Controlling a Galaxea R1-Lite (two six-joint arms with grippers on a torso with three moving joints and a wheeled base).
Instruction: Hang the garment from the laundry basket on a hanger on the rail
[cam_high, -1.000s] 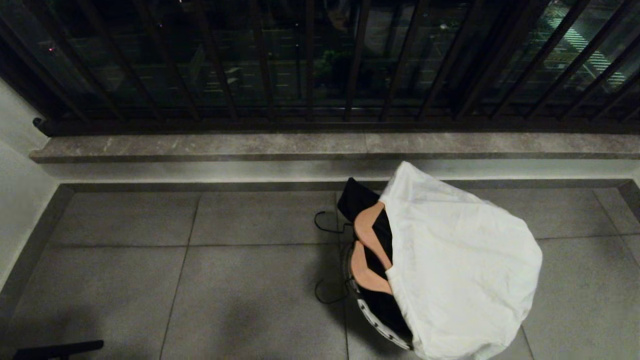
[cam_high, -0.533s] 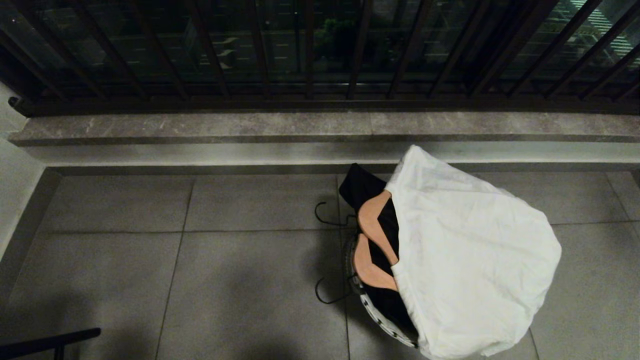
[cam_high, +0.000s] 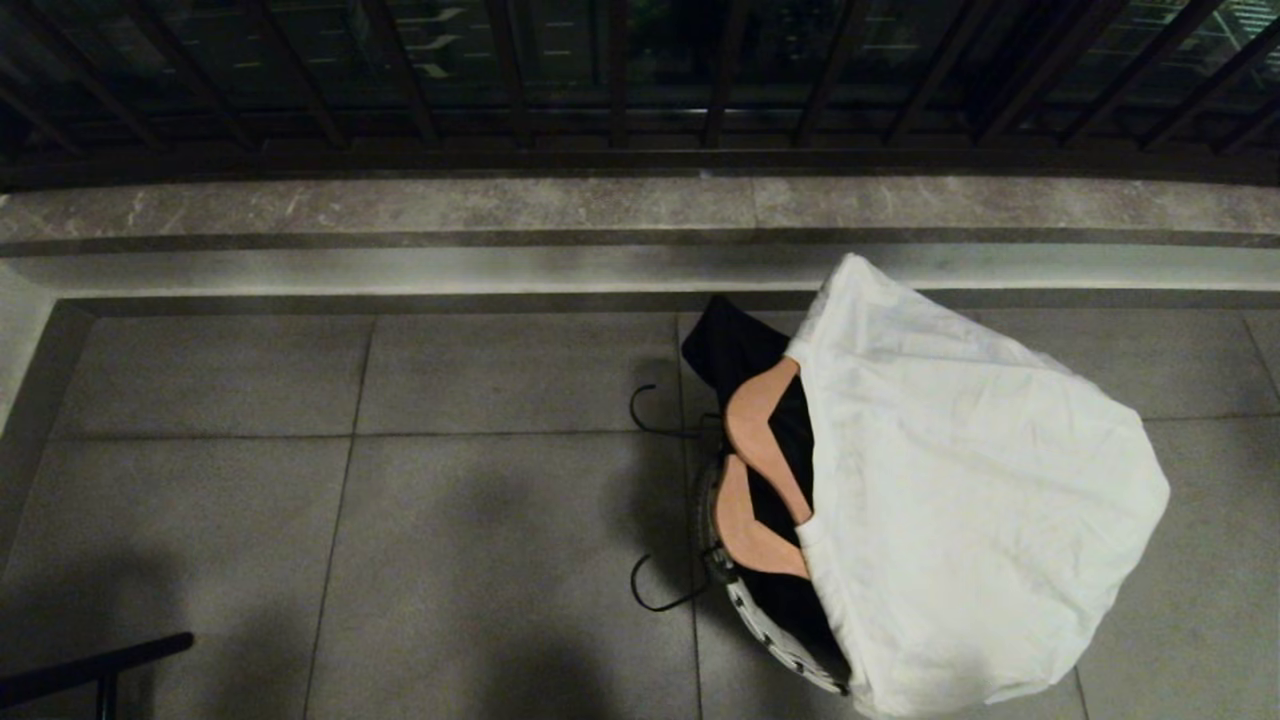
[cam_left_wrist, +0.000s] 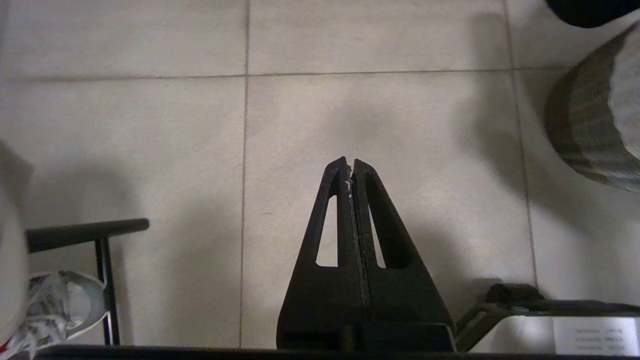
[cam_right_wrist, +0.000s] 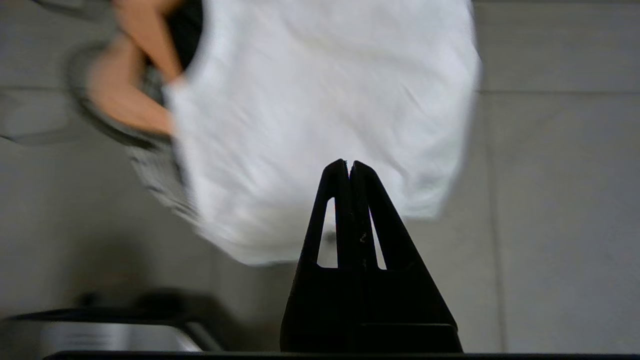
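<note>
The laundry basket (cam_high: 782, 652) stands on the tiled floor right of centre; only a strip of its pale speckled rim shows. A large white garment (cam_high: 970, 500) drapes over most of it. Two wooden hangers (cam_high: 765, 440) with dark hooks lie at its left edge on a black garment (cam_high: 735, 350). Neither gripper is in the head view. My right gripper (cam_right_wrist: 348, 162) is shut and empty, hovering apart above the white garment (cam_right_wrist: 325, 100). My left gripper (cam_left_wrist: 350, 161) is shut and empty over bare tiles, left of the basket (cam_left_wrist: 580, 135). The balcony rail is in view.
A dark balustrade (cam_high: 640, 80) on a stone ledge (cam_high: 500, 205) closes the far side. A black bar (cam_high: 90, 665) juts in at the near left. A person's sneaker (cam_left_wrist: 55, 305) stands beside that bar's stand (cam_left_wrist: 102, 260).
The whole head view has shifted: ledge and basket sit higher in the picture and a little larger, so the camera has tipped down. The basket, garment and hangers have not moved.
</note>
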